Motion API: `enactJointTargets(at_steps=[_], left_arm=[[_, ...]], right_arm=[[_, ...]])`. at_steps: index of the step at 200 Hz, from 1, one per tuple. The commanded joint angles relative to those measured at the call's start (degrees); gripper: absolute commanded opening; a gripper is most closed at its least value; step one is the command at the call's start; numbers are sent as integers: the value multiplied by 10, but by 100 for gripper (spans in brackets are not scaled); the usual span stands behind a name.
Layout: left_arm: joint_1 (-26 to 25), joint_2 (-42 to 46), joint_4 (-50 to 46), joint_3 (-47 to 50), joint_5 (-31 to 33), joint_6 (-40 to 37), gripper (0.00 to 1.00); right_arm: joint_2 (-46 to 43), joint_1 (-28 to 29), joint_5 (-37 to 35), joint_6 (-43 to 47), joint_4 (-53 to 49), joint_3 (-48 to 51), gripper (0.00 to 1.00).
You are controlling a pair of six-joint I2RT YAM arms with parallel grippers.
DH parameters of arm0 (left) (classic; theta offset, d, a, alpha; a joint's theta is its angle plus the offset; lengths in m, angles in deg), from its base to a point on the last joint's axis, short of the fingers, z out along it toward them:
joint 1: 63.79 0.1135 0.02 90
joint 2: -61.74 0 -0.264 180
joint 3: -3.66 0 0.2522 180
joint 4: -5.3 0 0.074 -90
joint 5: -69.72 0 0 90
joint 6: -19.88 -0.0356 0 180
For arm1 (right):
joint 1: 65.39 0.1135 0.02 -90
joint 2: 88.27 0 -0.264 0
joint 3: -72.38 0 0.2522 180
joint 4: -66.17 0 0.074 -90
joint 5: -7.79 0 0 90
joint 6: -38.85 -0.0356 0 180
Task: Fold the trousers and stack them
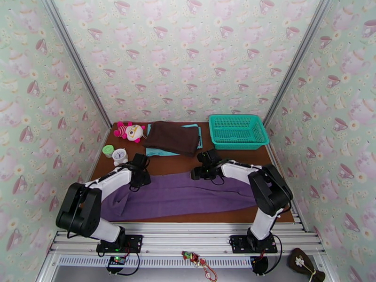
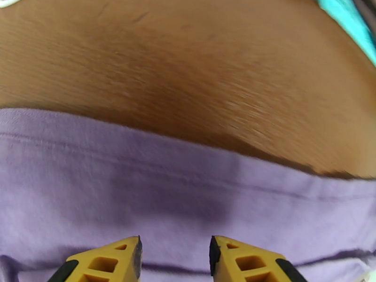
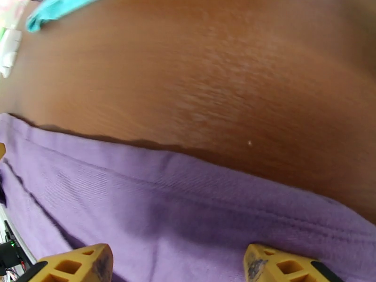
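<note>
The purple trousers (image 1: pixel 178 196) lie flat as a long band across the near half of the brown table (image 1: pixel 178 164). My left gripper (image 1: pixel 139 180) hovers over their far edge towards the left, and my right gripper (image 1: pixel 197 175) is over the same edge near the middle. In the left wrist view the yellow fingertips (image 2: pixel 110 262) stand apart over the trousers (image 2: pixel 164 193), with smooth cloth showing in the gap of the left gripper (image 2: pixel 175 259). In the right wrist view the right gripper (image 3: pixel 178 266) stands wide open above the trousers (image 3: pixel 164 207), with nothing held.
A teal basket (image 1: pixel 237 131) stands at the back right. A dark brown garment (image 1: pixel 171 137) lies on a light teal cloth (image 1: pixel 155 152) at the back middle. A plush toy (image 1: pixel 129 131), a small white clock (image 1: pixel 120 156) and a green round object (image 1: pixel 108 150) sit at the back left.
</note>
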Motion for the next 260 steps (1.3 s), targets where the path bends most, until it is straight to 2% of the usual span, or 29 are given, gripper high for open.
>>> enactJointTargets(at_steps=[1, 42, 73, 100, 118, 152, 178, 207, 234, 260], left_arm=[[19, -25, 23, -9, 22, -1, 43], [56, -79, 49, -40, 10, -10, 43], [75, -139, 59, -113, 7, -26, 43], [80, -175, 46, -177, -12, -47, 42], [70, -138, 30, -177, 2, -58, 43], [73, -59, -28, -129, 95, -63, 44], [98, -28, -25, -89, 87, -63, 44], [95, 19, -65, -74, 117, -55, 44], [87, 22, -122, -81, 135, -42, 44], [77, 61, -128, -50, 141, -11, 43]], right_arm=[[42, -3, -18, 6, -10, -34, 78], [98, -31, -24, 17, -12, -95, 78], [119, -49, -47, 34, -11, -134, 77], [108, -57, -22, 62, -4, -155, 77], [61, -48, -18, 68, 0, -132, 77], [14, -20, 19, 67, -18, -73, 78], [11, 1, 19, 69, -10, -40, 78], [14, 15, 1, 79, -15, -25, 78], [19, 30, -13, 91, -37, -28, 78], [16, 44, -27, 98, -52, -26, 73]])
